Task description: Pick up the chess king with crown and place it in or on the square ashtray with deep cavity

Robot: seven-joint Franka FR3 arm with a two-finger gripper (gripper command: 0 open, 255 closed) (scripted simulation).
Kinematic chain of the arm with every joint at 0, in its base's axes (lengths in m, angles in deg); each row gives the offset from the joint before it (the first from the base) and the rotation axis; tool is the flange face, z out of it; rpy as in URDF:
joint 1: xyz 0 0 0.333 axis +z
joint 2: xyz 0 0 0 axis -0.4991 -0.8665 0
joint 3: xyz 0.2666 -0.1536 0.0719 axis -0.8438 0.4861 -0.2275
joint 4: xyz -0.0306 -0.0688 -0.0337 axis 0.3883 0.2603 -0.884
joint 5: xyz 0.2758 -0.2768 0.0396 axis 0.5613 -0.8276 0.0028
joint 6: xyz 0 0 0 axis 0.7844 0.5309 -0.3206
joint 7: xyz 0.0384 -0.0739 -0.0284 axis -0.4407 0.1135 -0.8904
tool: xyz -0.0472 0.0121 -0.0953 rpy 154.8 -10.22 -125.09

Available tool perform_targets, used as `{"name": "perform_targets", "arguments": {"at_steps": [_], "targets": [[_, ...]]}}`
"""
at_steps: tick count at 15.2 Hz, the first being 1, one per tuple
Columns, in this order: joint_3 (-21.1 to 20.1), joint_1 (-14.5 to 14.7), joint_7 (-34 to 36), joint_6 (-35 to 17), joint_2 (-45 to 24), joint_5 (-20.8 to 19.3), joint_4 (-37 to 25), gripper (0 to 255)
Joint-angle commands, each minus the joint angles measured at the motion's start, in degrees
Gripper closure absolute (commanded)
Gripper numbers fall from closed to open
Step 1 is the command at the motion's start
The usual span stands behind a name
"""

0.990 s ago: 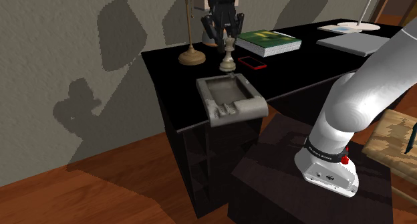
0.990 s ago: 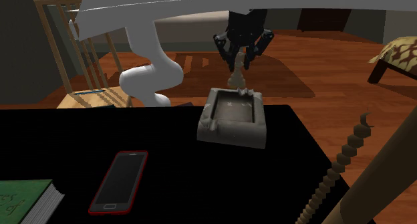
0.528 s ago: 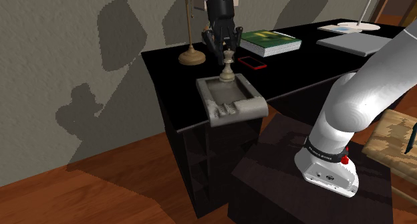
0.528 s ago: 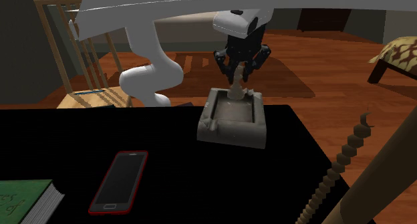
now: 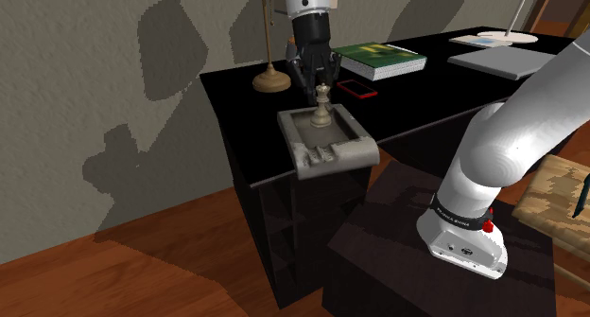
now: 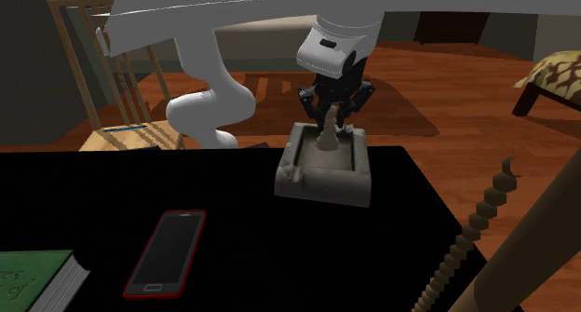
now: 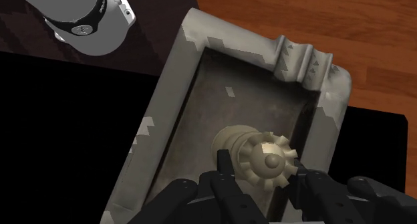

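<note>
Wrist view looks straight down on the chess king (image 7: 267,160). Its notched crown is clasped between the two fingers of the tool (image 7: 262,169), and its base stands in the cavity of the square ashtray (image 7: 168,105), at the end away from the notched rim. Shoulder view adds the rest of the black tabletop (image 5: 444,93): one red-edged phone (image 5: 356,88), one green book (image 5: 380,60), two lamp bases (image 5: 271,79). There is one king and one ashtray.
</note>
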Motion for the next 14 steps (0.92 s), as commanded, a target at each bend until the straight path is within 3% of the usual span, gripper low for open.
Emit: {"name": "perform_targets", "arguments": {"at_steps": [1,5,6,11,14], "targets": [[0.0,0.0,0.0,-0.1,0.1,0.0,0.2,255],[0.0,0.0,0.0,-0.1,0.1,0.0,0.2,255],[0.0,0.0,0.0,-0.1,0.1,0.0,0.2,0],[0.0,0.0,0.0,-0.1,0.1,0.0,0.2,0],[0.8,-0.5,0.5,5.1,-2.3,-0.8,-7.4,0]]}}
